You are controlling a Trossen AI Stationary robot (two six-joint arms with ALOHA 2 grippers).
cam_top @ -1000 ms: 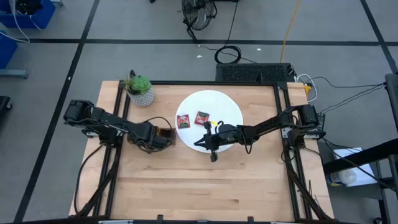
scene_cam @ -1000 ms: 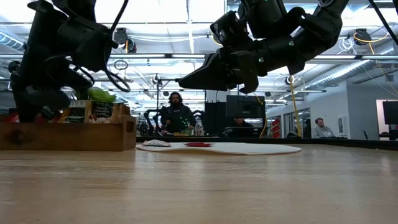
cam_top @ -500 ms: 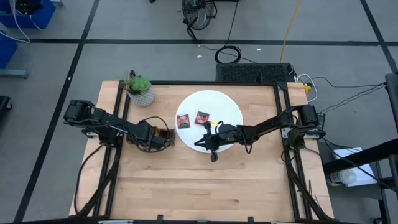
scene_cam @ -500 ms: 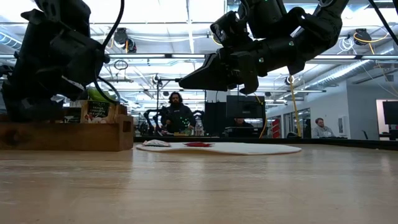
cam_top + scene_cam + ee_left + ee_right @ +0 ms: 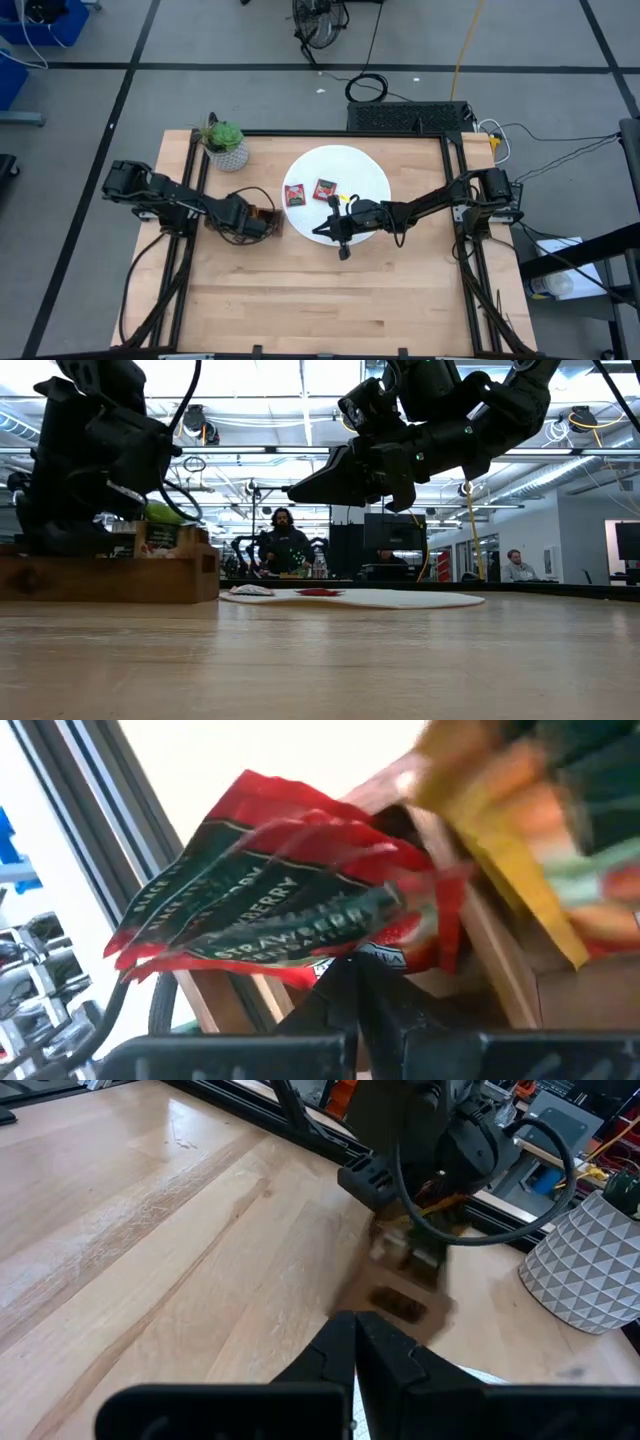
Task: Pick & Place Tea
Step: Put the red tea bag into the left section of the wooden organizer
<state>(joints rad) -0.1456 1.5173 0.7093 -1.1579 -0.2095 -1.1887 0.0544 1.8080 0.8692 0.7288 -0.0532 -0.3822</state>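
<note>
My left gripper (image 5: 257,222) points steeply down into the left end of the brown wooden tray (image 5: 270,211) and is shut on a red tea sachet (image 5: 290,890). An orange-yellow sachet (image 5: 490,840) stands beside it in the tray. Two red sachets (image 5: 294,195) (image 5: 324,188) lie flat on the white disc (image 5: 350,165). My right gripper (image 5: 333,229) hovers shut above the disc's near edge with nothing in it. In the low view the tray's wall (image 5: 110,575) hides my left fingertips. My left gripper pinches the red sachet's edge (image 5: 345,954) between its two fingers (image 5: 335,990), which come at it from above, slanting down. The sachet stands tilted beyond the fingertips against other red sachets. It is not yet clear of the tray.
A small green potted plant (image 5: 225,143) stands at the table's far left corner, behind the tray. Bare wood (image 5: 340,300) covers the table's near half. A black frame rail (image 5: 452,190) runs along each side. People show in the room beyond the table.
My left gripper has tipped a little and settled slightly lower at the tray's end, and is now shut. My right arm has kept still.
</note>
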